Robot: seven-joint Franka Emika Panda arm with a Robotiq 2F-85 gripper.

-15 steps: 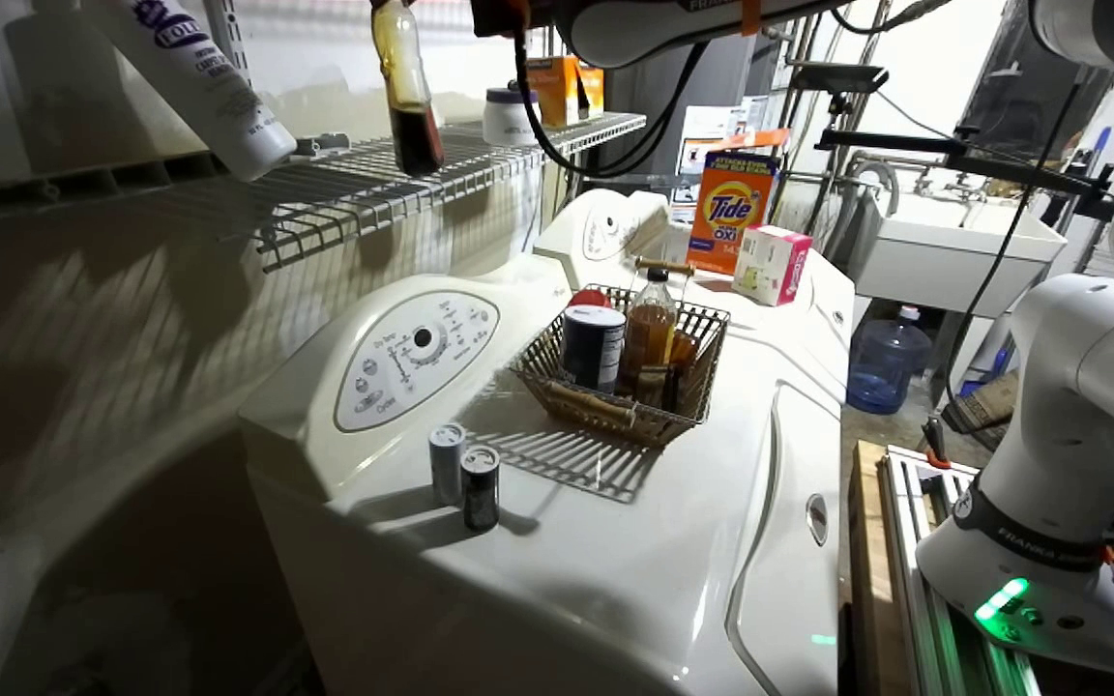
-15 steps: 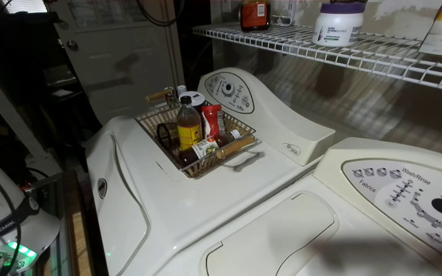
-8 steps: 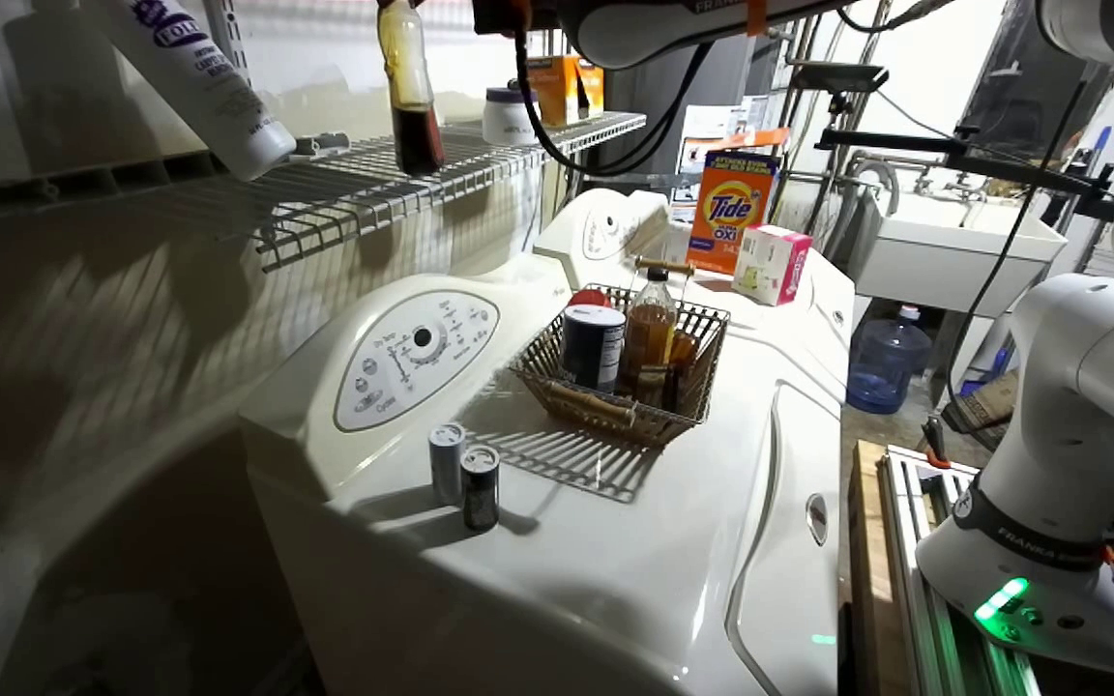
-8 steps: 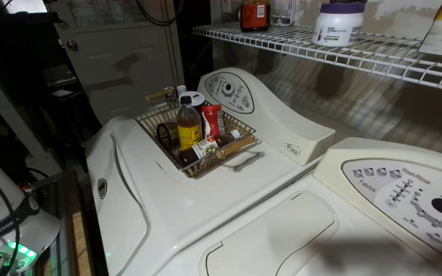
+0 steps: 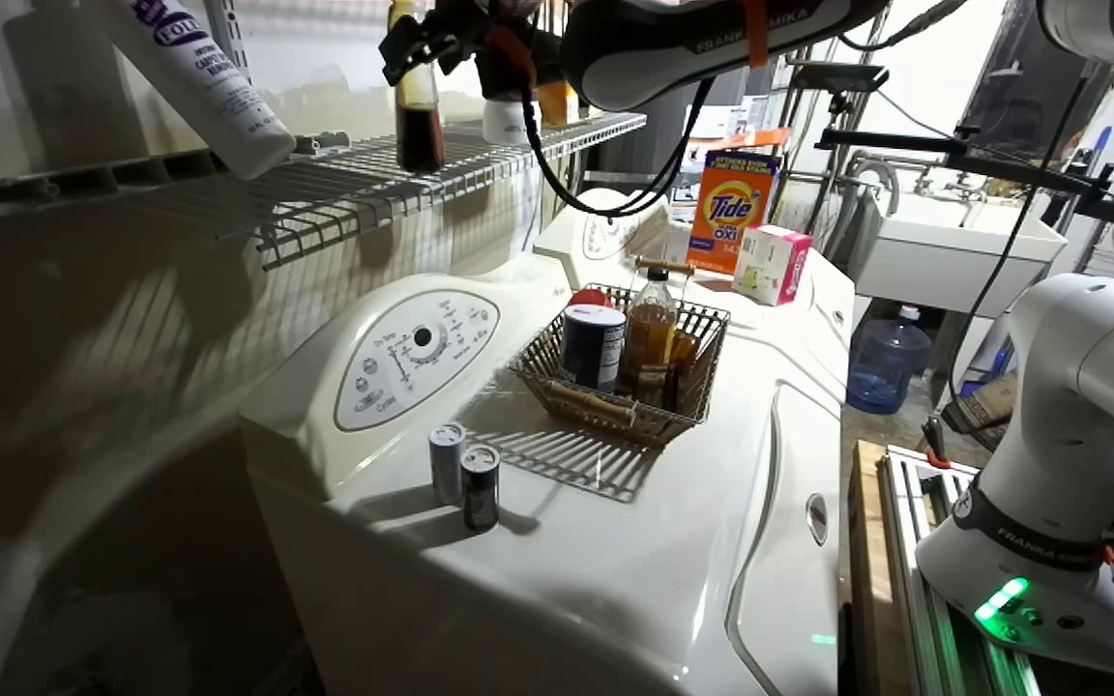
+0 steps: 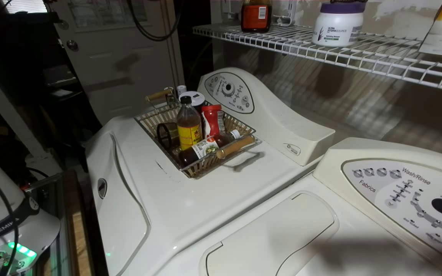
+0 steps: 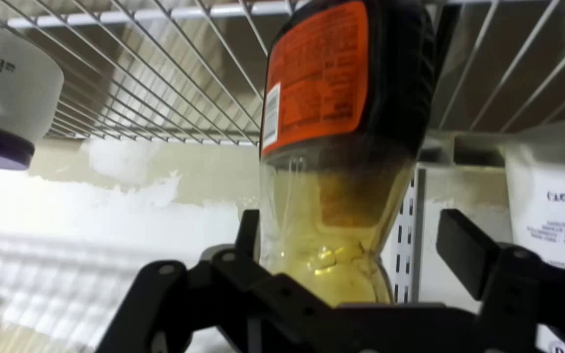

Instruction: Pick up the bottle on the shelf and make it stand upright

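Wire shelf carries the red-labelled bottle upright, left of the purple-lidded jar; I have my fingers spread, probably so it stands unaided.

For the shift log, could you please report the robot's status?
Black two-fingered gripper: open. Tall transparent orange-labelled bottle, dark below: upright on white wire shelf. White purple-lidded jar: clear of bottle.

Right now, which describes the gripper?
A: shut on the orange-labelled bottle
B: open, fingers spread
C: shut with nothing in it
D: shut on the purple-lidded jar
B: the wrist view shows the gripper with its fingers well apart and a gap between the bottle and the finger at picture right.
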